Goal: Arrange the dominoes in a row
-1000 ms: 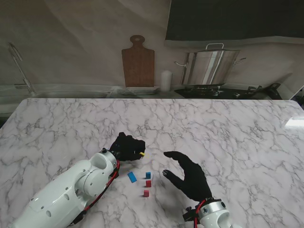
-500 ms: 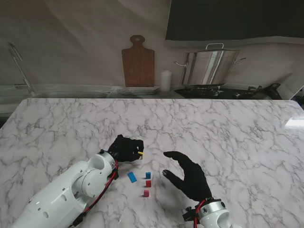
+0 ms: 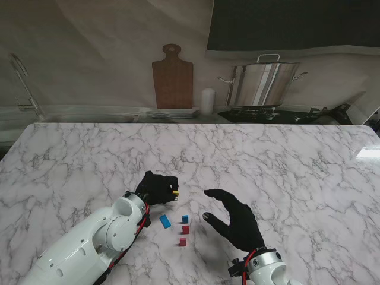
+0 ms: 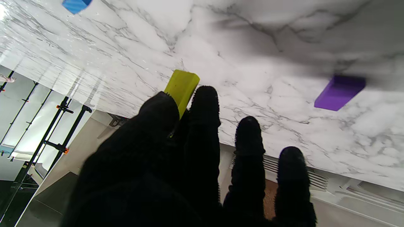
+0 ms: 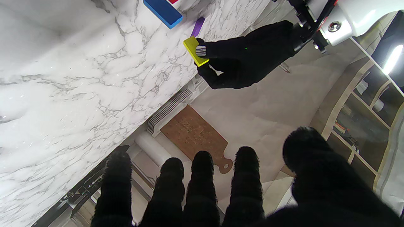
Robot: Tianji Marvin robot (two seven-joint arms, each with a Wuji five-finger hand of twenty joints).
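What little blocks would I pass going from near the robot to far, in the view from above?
Red domino → second red domino → small blue domino → yellow domino, pinched in the left hand.

The left hand (image 3: 157,187) has stayed about where it was, apparently holding the yellow domino (image 3: 176,193).

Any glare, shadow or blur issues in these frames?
Stand view: a window glare patch on the marble table at its far right edge; otherwise even light. Left wrist view: the purple domino lies in soft shadow, the left hand close and dark. Right wrist view: yellow domino sharp.
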